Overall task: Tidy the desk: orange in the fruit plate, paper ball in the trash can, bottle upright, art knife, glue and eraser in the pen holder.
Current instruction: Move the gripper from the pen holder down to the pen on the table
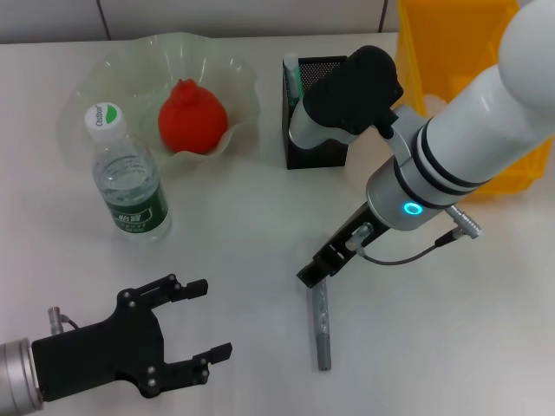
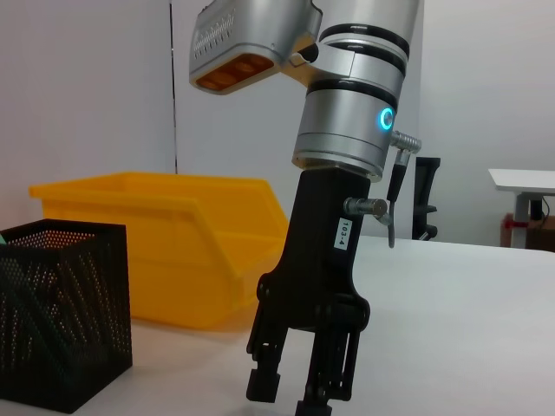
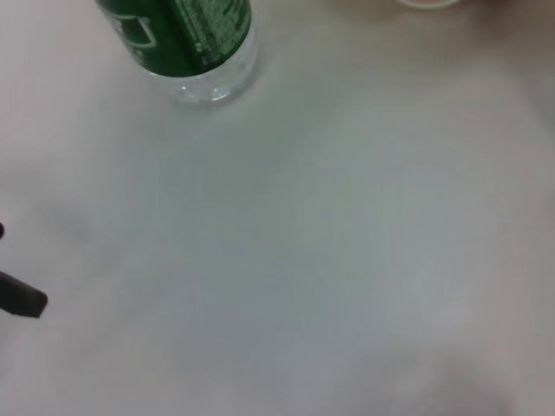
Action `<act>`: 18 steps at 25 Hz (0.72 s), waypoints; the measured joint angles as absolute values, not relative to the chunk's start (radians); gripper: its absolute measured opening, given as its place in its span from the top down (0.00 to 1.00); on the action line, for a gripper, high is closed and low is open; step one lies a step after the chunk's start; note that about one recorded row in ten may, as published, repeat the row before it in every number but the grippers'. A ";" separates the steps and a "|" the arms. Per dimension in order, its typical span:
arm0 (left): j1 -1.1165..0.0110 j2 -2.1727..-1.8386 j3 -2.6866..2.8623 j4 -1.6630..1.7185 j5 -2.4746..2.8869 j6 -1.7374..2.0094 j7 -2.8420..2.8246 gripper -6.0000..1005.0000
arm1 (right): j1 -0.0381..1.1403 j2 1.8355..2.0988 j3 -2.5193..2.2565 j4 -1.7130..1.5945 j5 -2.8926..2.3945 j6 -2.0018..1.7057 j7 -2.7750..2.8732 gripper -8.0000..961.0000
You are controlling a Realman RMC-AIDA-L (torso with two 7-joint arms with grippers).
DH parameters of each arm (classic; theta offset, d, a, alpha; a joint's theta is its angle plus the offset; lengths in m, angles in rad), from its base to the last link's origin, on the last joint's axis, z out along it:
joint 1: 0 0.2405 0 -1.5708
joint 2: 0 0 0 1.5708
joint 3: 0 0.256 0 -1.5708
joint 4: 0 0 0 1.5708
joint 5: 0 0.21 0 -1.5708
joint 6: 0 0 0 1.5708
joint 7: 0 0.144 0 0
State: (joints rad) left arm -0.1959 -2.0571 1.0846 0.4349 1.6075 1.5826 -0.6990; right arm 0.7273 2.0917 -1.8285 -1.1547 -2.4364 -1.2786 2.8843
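Note:
The grey art knife (image 1: pixel 322 334) lies flat on the white table, front centre. My right gripper (image 1: pixel 314 276) points down at its far end, jaws open just above it; it also shows in the left wrist view (image 2: pixel 290 394). My left gripper (image 1: pixel 211 318) is open and empty at the front left. The orange (image 1: pixel 191 117) sits in the translucent fruit plate (image 1: pixel 95 78). The green-labelled bottle (image 1: pixel 130 186) stands upright in front of the plate and shows in the right wrist view (image 3: pixel 186 35). The black mesh pen holder (image 1: pixel 314 158) holds a green-and-white stick (image 1: pixel 292 74). Paper ball and eraser are out of view.
A yellow bin (image 1: pixel 442 43) stands at the back right, behind the pen holder (image 2: pixel 61 312) and also in the left wrist view (image 2: pixel 173 251). My right arm reaches over the pen holder. A left fingertip (image 3: pixel 22 301) shows in the right wrist view.

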 joint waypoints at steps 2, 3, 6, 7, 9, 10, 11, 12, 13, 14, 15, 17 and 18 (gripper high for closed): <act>-0.196 -2.057 1.085 0.435 1.608 1.583 -0.699 0.20 | 0.730 2.092 -1.833 -1.152 -2.433 -1.274 2.886 0.26; -0.196 -2.057 1.084 0.436 1.608 1.583 -0.699 0.20 | 0.737 2.092 -1.839 -1.144 -2.433 -1.274 2.892 0.26; -0.195 -2.057 1.084 0.436 1.608 1.583 -0.698 0.20 | 0.752 2.092 -1.844 -1.118 -2.433 -1.274 2.899 0.28; -0.195 -2.057 1.084 0.436 1.608 1.583 -0.698 0.20 | 0.752 2.092 -1.844 -1.118 -2.433 -1.274 2.899 0.30; -0.196 -2.057 1.084 0.436 1.608 1.583 -0.698 0.20 | 0.762 2.092 -1.844 -1.096 -2.433 -1.272 2.899 0.33; -0.196 -2.057 1.084 0.437 1.608 1.583 -0.698 0.20 | 0.765 2.092 -1.843 -1.089 -2.433 -1.272 2.899 0.35; -0.196 -2.057 1.084 0.437 1.608 1.583 -0.699 0.20 | 0.767 2.092 -1.843 -1.085 -2.433 -1.272 2.899 0.37; -0.196 -2.057 1.084 0.437 1.608 1.583 -0.699 0.20 | 0.768 2.092 -1.843 -1.083 -2.433 -1.272 2.898 0.39; -0.197 -2.057 1.085 0.437 1.608 1.583 -0.701 0.20 | 0.768 2.092 -1.843 -1.084 -2.433 -1.277 2.898 0.40; -0.197 -2.057 1.085 0.437 1.608 1.583 -0.701 0.20 | 0.768 2.092 -1.843 -1.084 -2.433 -1.277 2.898 0.42; -0.197 -2.057 1.085 0.437 1.608 1.583 -0.701 0.20 | 0.768 2.092 -1.844 -1.085 -2.433 -1.280 2.898 0.44; -0.198 -2.057 1.086 0.437 1.608 1.583 -0.702 0.20 | 0.770 2.093 -1.844 -1.083 -2.433 -1.287 2.898 0.47; -0.198 -2.057 1.086 0.437 1.608 1.583 -0.702 0.20 | 0.774 2.093 -1.844 -1.080 -2.433 -1.296 2.898 0.50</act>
